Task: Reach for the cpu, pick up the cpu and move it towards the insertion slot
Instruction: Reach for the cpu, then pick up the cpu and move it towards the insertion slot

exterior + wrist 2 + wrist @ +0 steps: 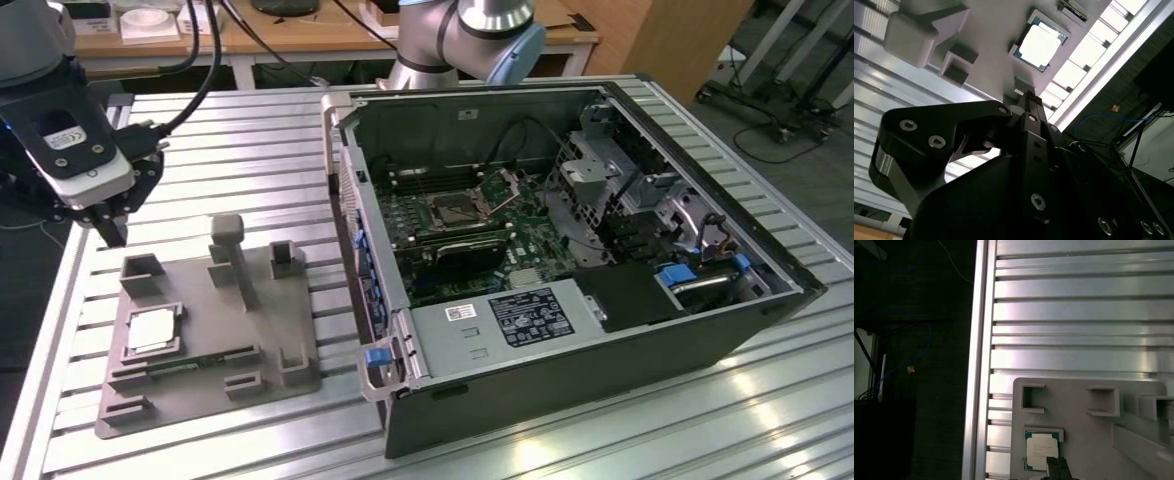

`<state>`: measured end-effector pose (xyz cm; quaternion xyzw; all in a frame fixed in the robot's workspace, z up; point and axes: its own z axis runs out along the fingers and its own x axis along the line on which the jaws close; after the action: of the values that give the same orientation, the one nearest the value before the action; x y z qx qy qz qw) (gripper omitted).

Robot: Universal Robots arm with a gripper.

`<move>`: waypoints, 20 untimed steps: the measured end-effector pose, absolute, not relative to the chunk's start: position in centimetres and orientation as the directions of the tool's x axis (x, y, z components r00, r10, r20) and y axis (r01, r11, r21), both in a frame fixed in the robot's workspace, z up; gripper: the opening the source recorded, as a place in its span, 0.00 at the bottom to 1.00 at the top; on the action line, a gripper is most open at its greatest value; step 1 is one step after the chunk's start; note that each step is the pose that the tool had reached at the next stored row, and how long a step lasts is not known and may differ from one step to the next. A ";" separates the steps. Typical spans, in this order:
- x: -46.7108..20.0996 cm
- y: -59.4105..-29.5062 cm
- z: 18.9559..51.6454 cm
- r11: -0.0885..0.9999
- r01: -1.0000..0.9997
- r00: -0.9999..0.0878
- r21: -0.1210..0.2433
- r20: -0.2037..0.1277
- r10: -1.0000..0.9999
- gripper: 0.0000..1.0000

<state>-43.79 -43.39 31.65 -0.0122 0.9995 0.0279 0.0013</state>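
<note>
The cpu [152,331] is a small square chip with a silvery top, lying flat in a recess of the grey plastic fixture [267,320] at the exterior view's left. It also appears in both wrist views [1040,45] [1041,454]. My gripper [114,235] hangs above the table just beyond the fixture's far corner, higher than the cpu and apart from it. Its fingertips [1058,467] stand together with nothing between them, shut. The insertion slot [455,209] is the silver-framed socket on the motherboard inside the open computer case.
The open computer case [574,330] stands on the slatted aluminium table [227,140] at the exterior view's right. A green memory stick [200,360] lies in the fixture next to the cpu. Upright grey posts [230,250] rise from the fixture. The table's edge [979,365] runs close to the fixture.
</note>
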 end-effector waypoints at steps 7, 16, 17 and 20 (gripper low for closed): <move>-43.8 -43.7 31.2 0.998 -0.025 -1.000 0.056 -0.003 -0.024 0.11; -43.8 -43.8 31.0 0.998 -0.025 -1.000 0.056 -0.003 -0.024 0.11; -43.8 -43.8 31.0 0.998 -0.025 -1.000 0.056 -0.003 -0.024 0.11; -43.8 -43.8 31.0 0.998 -0.025 -1.000 0.056 -0.003 -0.024 0.11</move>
<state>-43.79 -43.82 31.01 -0.0123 0.9995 0.0278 0.0012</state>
